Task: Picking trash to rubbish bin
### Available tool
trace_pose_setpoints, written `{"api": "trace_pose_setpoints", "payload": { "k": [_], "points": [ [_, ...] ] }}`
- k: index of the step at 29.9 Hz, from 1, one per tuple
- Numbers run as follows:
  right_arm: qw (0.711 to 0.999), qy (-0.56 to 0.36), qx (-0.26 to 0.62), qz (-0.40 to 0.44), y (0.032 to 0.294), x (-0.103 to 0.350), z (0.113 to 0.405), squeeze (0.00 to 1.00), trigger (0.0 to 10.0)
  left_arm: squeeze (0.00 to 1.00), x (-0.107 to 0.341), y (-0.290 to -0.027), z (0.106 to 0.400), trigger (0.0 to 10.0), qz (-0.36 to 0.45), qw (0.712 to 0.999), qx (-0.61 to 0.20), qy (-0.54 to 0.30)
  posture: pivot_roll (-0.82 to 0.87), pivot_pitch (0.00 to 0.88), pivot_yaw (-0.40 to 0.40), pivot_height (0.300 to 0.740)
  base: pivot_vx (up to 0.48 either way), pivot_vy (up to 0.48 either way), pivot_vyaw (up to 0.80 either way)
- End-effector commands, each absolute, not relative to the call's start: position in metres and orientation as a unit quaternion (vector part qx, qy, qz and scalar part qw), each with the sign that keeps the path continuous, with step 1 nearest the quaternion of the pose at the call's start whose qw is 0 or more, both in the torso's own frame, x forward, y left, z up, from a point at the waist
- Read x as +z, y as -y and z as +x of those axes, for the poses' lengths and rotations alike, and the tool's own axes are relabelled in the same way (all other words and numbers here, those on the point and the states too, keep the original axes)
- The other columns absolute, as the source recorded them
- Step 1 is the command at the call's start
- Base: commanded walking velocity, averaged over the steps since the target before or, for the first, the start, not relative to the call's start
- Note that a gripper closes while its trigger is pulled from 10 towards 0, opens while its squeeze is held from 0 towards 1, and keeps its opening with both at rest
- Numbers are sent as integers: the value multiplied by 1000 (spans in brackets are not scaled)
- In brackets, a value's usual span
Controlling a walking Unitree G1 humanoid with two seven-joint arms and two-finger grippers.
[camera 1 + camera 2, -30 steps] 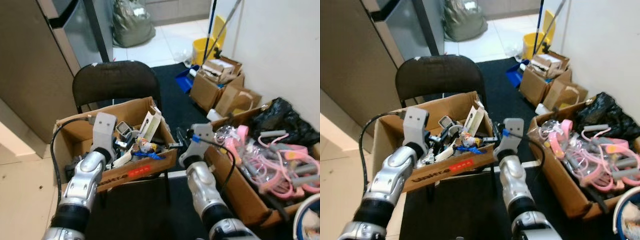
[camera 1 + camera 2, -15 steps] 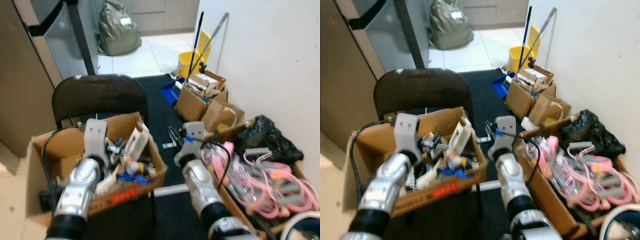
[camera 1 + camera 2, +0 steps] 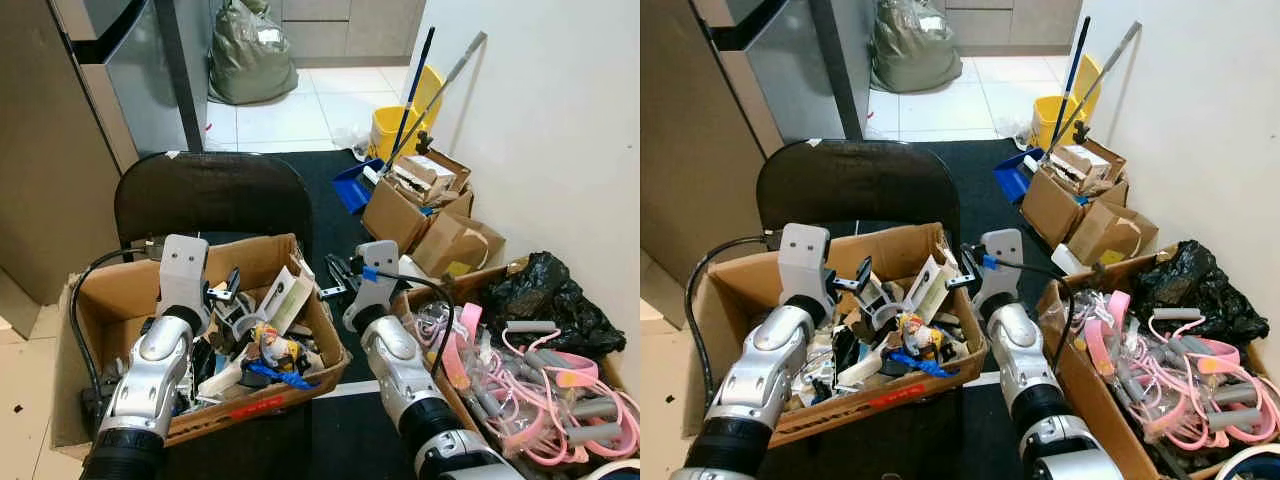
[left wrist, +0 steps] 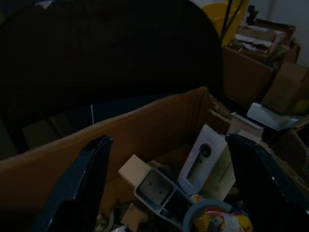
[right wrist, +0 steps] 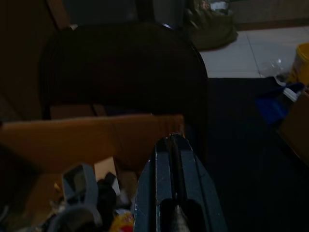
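L wrist cam: left tool (image 4: 169,188) spread wide over cardboard box (image 4: 159,121).

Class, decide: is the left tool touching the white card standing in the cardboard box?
Apart. The left wrist view shows the left tool spread wide, with the white card standing untouched between its fingers.

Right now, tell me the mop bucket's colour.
Yellow; the mop bucket shows best in the left eye view.

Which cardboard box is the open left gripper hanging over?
The box on the black chair: cardboard box of mixed junk, under the left gripper. The others sit on the floor.
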State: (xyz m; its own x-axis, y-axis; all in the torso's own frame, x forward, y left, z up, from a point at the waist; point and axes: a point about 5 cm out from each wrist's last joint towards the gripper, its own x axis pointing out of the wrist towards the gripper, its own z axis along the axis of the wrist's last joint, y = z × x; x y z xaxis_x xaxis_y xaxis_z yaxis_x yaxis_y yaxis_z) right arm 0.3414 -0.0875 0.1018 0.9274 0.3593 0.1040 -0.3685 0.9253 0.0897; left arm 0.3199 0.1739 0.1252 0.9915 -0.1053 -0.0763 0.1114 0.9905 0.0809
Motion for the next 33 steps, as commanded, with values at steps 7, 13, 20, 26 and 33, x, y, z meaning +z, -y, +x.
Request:
{"api": "trace_pose_setpoints", "payload": {
  "k": [7, 13, 20, 26, 33],
  "points": [
    [979, 19, 197, 40, 88, 92, 337, 0, 10000, 0, 119, -174, 314, 10000, 50, 996, -59, -53, 95, 128, 9, 740, 0, 0, 800],
    [980, 18, 195, 42, 88, 93, 338, 0, 10000, 0, 120, -174, 314, 10000, 58, 995, -62, -56, 96, 129, 9, 740, 0, 0, 800],
    [980, 18, 193, 41, 88, 93, 338, 0, 10000, 0, 120, -174, 314, 10000, 57, 995, -62, -60, 99, 132, 13, 740, 0, 0, 800],
    [981, 15, 190, 41, 88, 92, 338, 0, 10000, 0, 120, -173, 315, 10000, 58, 994, -63, -61, 101, 135, 14, 740, 0, 0, 800],
    [981, 16, 185, 54, 88, 93, 338, 0, 10000, 0, 121, -173, 315, 10000, 56, 994, -69, -62, 101, 137, 15, 740, 0, 0, 229]
  ]
}}
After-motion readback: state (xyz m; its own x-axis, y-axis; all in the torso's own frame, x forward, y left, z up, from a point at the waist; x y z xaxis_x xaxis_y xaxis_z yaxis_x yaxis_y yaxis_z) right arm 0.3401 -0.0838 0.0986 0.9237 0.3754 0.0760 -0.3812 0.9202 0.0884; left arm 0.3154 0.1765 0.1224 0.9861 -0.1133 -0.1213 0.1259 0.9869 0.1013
